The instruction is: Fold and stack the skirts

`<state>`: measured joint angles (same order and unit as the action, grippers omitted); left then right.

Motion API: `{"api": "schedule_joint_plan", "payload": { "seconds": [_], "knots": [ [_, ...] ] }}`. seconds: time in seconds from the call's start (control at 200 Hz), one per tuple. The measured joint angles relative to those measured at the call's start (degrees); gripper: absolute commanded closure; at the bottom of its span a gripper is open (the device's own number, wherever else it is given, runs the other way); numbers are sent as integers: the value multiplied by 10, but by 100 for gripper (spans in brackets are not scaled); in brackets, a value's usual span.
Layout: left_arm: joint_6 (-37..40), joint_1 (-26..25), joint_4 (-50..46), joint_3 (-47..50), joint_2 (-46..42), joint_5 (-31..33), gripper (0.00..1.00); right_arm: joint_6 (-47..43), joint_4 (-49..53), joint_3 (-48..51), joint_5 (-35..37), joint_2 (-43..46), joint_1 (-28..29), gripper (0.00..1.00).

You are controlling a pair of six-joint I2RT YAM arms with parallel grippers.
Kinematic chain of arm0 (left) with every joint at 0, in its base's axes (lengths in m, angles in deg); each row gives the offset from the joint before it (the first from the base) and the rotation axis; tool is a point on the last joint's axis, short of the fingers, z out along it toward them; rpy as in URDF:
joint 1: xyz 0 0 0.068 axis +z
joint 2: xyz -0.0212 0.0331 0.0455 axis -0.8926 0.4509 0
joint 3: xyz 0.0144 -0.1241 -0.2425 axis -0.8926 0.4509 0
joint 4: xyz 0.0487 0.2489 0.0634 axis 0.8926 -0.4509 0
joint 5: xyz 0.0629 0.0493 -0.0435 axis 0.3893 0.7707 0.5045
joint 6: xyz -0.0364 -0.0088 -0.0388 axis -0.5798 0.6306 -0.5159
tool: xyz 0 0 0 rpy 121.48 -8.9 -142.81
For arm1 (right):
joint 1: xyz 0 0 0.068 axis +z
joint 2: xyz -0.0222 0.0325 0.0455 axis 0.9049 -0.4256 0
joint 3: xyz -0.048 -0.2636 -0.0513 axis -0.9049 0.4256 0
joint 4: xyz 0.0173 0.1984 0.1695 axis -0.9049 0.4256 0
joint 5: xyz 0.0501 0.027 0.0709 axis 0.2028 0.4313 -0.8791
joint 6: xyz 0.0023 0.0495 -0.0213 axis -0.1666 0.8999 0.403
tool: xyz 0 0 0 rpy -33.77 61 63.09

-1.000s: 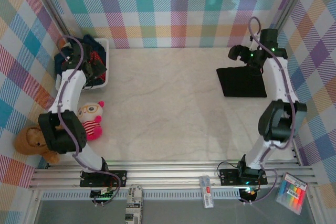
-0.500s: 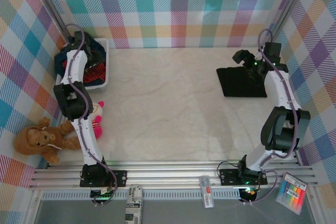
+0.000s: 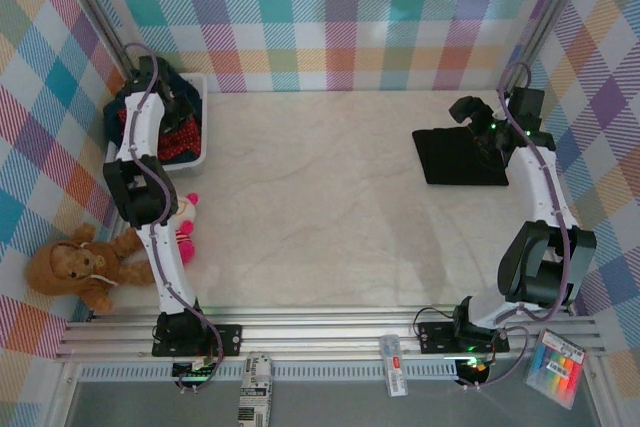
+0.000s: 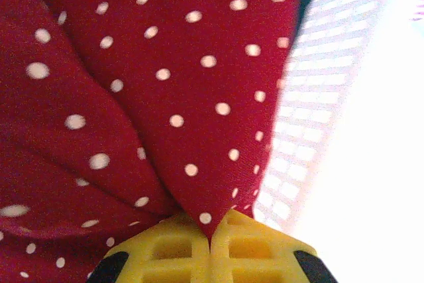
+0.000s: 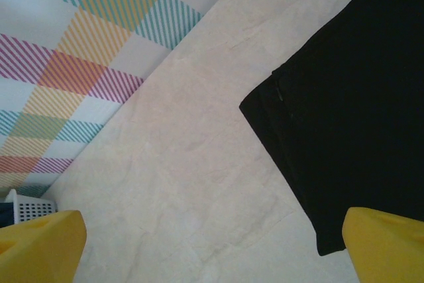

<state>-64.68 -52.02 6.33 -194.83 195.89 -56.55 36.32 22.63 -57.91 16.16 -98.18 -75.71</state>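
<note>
At the far left, a brown plush toy [image 3: 68, 272] and a pink plush toy [image 3: 182, 231] lay near the table's [image 3: 320, 197] edge, beside the left arm. Behind them, in the back-left corner, stood the white mesh basket [image 3: 203, 119], a rectangular bin of rigid plastic grid. It held a crumpled red skirt [image 4: 165, 91] of soft cloth with small white dots, and a dark blue skirt [image 3: 127, 107] bunched along its left side.

The left gripper [image 4: 212, 230] was down in the basket. Its yellow waffle-patterned pads [image 4: 165, 253] were pinched together on a peaked fold of the red skirt, which rose in smooth creases above them, with the mesh wall just to the right.

The pale, marbled tabletop ran smooth and bare across the middle.

At the right, the black skirt [image 3: 460, 155] lay flat on the table as a neat, matte rectangle with crisp edges and a thin seam near one side. The right gripper [image 5: 212, 250] hung above its back edge, yellow fingers [image 5: 40, 246] spread wide and holding nothing.
</note>
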Motion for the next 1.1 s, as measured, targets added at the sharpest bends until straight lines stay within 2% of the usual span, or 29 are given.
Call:
{"api": "schedule_joint_plan", "payload": {
  "seconds": [0.23,0.42,0.73,0.94,0.975,1.025,1.07,1.1],
  "knots": [
    [-12,-3,27,15,-108,-88,100,22,-39,28,-24,24,0,1],
    [-26,-35,53,23,-161,-133,100,33,-75,62,-34,56,0,1],
    [-30,-168,63,32,-169,-171,100,43,-97,65,-66,61,1,1],
    [28,-286,61,47,-161,-170,98,45,-97,66,-65,61,10,1],
    [44,-303,58,47,-158,-169,91,45,-97,67,-65,61,12,1],
    [74,-326,53,51,-156,-171,70,45,-97,67,-65,61,15,1],
    [108,-342,45,61,-156,-179,32,45,-98,68,-66,61,19,1],
    [129,-351,45,70,-157,-185,18,45,-97,68,-68,61,22,1]
  ]
}}
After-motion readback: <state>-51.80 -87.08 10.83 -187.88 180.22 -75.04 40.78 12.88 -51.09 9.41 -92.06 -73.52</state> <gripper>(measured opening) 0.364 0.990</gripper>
